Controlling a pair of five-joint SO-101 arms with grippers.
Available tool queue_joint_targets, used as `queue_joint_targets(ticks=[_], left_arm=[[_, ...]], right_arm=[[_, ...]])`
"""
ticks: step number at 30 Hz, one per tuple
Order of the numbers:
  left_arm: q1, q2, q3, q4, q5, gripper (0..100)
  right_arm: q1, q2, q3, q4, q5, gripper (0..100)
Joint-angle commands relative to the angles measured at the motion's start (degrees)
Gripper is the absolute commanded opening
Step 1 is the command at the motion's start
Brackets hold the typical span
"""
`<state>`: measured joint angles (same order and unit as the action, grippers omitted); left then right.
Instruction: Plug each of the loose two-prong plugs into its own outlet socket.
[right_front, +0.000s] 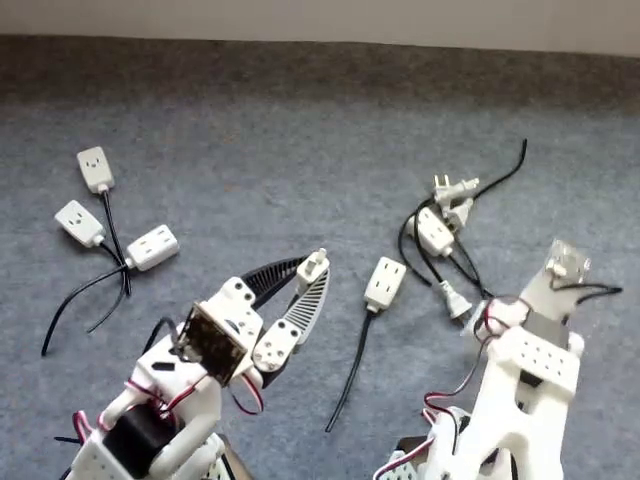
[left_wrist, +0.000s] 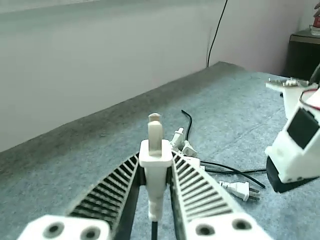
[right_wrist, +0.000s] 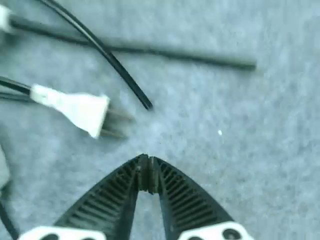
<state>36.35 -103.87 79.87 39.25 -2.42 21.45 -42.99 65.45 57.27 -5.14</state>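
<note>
Left wrist view: left gripper (left_wrist: 156, 167), clamped on two-prong plug (left_wrist: 155, 145); right gripper (right_wrist: 148, 175), closed, empty; outlet socket (right_front: 384, 283), on the mat off to the right of left fingertips, prongs to be squared to its slots before pressing; two-prong plug, held between fingertips, long axis along fingers, prongs pointed away from wrist.

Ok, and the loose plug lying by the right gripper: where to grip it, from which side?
Likely the white body of the plug, behind the prongs. It lies flat on the mat, so come from above and close across its two long edges, leaving the prongs free. The right gripper, now shut, must open first.
</note>
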Motion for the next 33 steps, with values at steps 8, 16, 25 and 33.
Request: queue_joint_targets(ticks=[8,16,25,33], left_arm=[[0.3,-0.3,10.8,-11.3,8.4,1],[0.7,0.0,17.2,-22.6,13.3,1],[0.8,0.0,17.2,-20.5,13.3,1],[8.5,0.0,17.2,-20.2,13.0,1]], right_arm=[[1.5,-0.9,-37.0,14.1,4.0,0.6],[-14.5,-1.4,-56.6,30.2,14.0,0.6],[-41.4,-20.5,-58.5,33.8,23.4,0.6],[-53.2,-33.6,-38.0,27.7,29.2,0.6]])
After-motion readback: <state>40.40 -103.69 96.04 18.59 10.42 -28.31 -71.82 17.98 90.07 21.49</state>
